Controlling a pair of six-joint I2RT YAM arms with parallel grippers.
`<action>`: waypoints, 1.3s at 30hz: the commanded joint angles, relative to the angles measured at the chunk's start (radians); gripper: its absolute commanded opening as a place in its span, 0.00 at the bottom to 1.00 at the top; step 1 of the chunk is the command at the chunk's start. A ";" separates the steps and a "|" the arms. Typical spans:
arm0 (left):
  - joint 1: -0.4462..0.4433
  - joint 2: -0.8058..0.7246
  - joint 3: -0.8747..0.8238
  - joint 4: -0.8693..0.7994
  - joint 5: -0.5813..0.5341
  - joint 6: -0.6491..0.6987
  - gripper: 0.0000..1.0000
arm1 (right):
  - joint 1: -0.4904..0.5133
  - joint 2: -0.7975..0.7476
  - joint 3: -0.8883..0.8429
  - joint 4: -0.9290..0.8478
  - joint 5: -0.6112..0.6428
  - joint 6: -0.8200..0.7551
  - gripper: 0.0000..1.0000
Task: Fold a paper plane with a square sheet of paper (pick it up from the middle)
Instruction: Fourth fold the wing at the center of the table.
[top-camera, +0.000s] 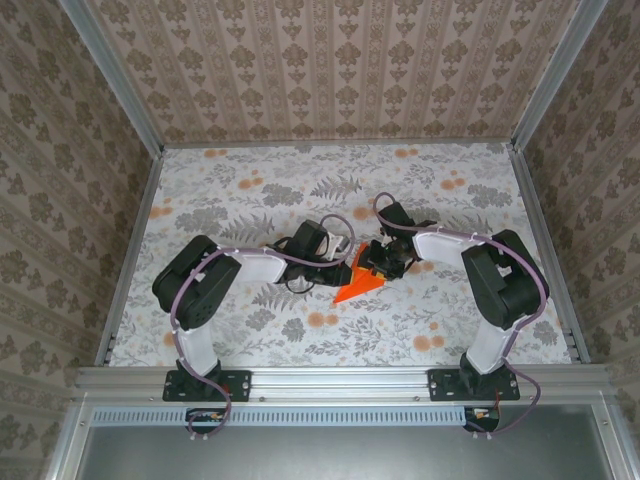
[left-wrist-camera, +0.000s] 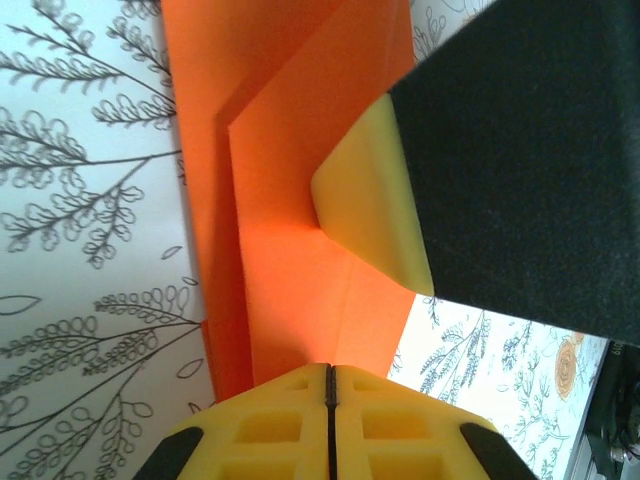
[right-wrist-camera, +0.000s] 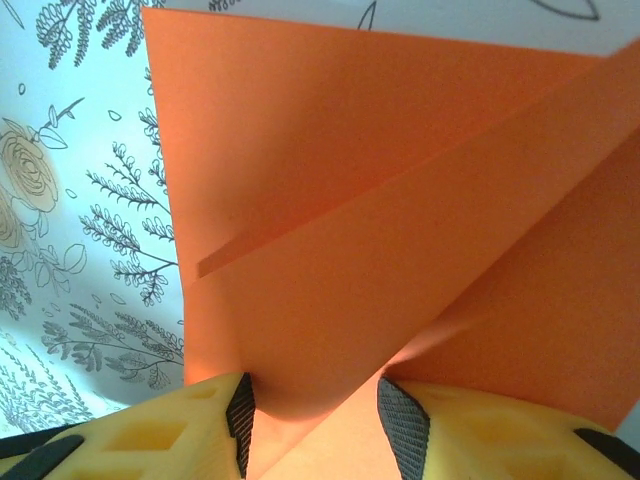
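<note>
Mid-table, one paper plane (top-camera: 358, 284), two grippers

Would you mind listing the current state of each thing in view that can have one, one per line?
orange paper: folded into a pointed, layered shape, lying on the table between the two grippers.
left gripper: shut, fingertips together at the paper's edge.
right gripper: jaws partly apart, a fold of the paper between its fingers.
floral table: flat, bearing the paper.

Bright orange paper plane (top-camera: 358, 284) — half-folded pointed dart — lies mid-table, flaps raised.
</note>
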 joint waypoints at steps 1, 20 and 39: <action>0.016 -0.027 0.002 0.020 -0.007 -0.024 0.08 | 0.005 0.122 -0.064 -0.108 0.159 0.001 0.44; 0.013 -0.003 0.010 0.077 0.056 -0.046 0.08 | 0.012 0.171 -0.055 -0.119 0.160 -0.005 0.48; 0.007 0.050 0.026 0.043 0.024 -0.042 0.05 | 0.013 0.209 -0.053 -0.133 0.178 0.002 0.45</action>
